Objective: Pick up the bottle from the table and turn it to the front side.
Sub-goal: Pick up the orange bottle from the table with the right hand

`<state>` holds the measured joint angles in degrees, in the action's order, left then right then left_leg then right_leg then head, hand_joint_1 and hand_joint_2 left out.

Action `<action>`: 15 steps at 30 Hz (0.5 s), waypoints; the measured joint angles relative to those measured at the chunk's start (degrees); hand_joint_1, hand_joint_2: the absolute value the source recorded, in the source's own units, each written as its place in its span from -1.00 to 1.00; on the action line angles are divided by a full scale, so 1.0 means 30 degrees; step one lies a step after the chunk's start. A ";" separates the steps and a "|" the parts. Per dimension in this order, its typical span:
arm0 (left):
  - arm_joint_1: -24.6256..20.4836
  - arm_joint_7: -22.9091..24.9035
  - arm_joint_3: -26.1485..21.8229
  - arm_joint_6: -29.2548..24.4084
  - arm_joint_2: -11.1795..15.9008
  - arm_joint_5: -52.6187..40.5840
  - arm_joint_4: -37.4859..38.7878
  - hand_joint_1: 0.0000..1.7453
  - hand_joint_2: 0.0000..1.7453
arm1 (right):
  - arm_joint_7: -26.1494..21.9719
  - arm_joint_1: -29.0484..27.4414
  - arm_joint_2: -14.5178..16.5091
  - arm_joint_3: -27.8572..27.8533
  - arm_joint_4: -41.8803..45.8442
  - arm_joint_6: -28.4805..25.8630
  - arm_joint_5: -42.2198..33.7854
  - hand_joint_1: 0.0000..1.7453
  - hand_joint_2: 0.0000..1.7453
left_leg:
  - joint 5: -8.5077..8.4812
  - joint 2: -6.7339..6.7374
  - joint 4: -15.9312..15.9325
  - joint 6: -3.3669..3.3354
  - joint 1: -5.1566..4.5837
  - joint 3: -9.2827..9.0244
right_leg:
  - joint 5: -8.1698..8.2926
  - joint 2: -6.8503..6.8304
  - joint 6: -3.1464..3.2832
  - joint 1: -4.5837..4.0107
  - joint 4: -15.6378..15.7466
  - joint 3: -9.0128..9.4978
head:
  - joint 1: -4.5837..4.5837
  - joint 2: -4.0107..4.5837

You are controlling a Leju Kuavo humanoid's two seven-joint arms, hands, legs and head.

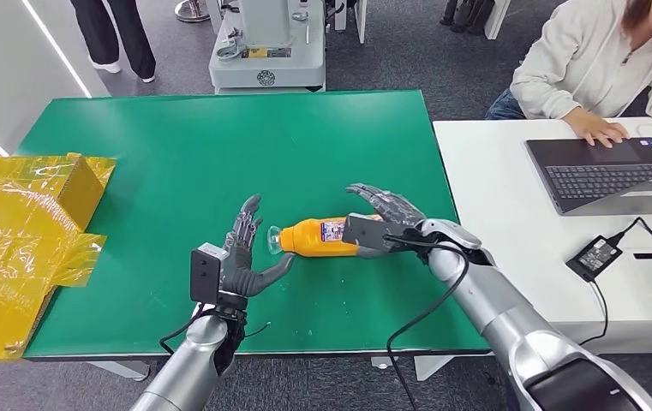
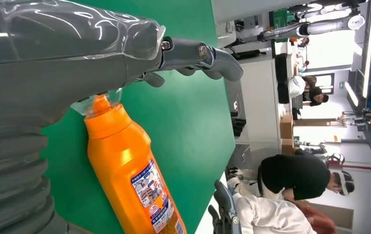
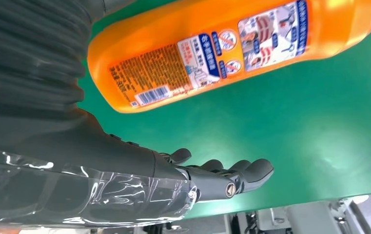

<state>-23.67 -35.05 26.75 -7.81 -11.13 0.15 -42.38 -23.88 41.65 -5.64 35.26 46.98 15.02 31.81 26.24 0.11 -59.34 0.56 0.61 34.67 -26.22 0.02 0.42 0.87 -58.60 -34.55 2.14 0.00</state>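
Orange bottle [image 1: 318,237] lies flat on table [image 1: 176,154] | left hand [image 1: 245,261], right hand [image 1: 384,218] spread wide, empty, flanking it to grasp

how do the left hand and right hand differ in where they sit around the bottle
The left hand sits at the cap end of the orange bottle; the right hand sits at its base end. The left hand is just off the cap; the right hand reaches past the bottle's far side. Both are open with fingers spread, and neither grips it.
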 joint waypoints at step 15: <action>-0.0320 0.0098 0.0000 0.0317 0.0108 0.0018 0.0743 -1.00 1.00 | 0.2470 0.1758 -0.0209 0.1656 -0.3158 0.2282 0.0164 -1.00 1.00 | -0.0002 -0.0017 -0.0006 0.0000 0.0000 0.0002 | 0.0003 -0.0020 -0.0001 0.0000 -0.0002 0.0002 | 0.0002 0.0000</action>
<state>-24.63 -34.75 26.75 -6.86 -10.81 0.20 -40.15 -16.48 46.92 -6.27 40.22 37.51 21.86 32.30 26.23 0.06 -59.35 0.56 0.61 34.68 -26.21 -0.03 0.42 0.87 -58.60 -34.54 2.14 0.00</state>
